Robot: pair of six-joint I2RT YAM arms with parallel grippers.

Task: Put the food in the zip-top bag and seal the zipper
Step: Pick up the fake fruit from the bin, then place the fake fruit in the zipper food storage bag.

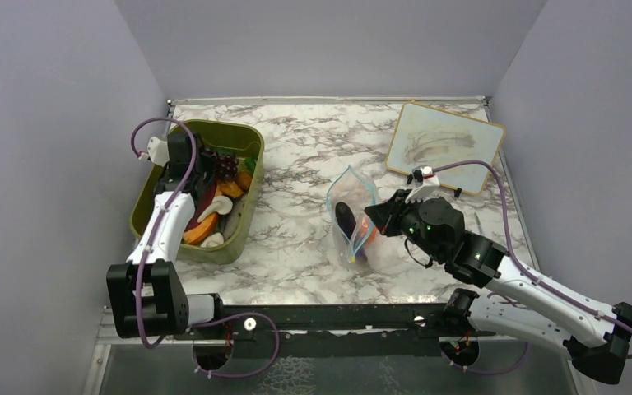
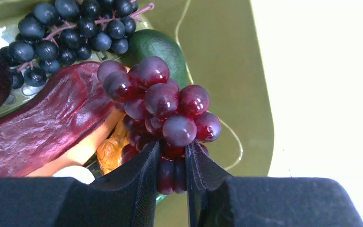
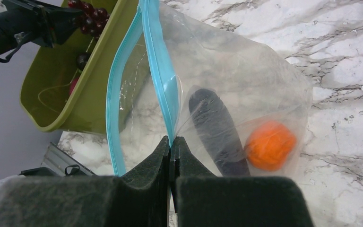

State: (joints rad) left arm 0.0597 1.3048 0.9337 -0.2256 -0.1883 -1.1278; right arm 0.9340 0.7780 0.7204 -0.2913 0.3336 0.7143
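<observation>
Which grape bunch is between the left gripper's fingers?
The translucent dark-red grape bunch, pinched at its lower grapes by the left gripper. The blue-black grape bunch with pink stems lies untouched farther left in the olive-green tub.

open marble table [image 1: 296, 239] between green tub [image 1: 245, 216] and zip-top bag [image 1: 346, 185]; tub packed with food [image 1: 214, 210], left gripper [image 2: 172, 146] inside; bag mouth gapes; board [image 1: 444, 144] far right.
</observation>
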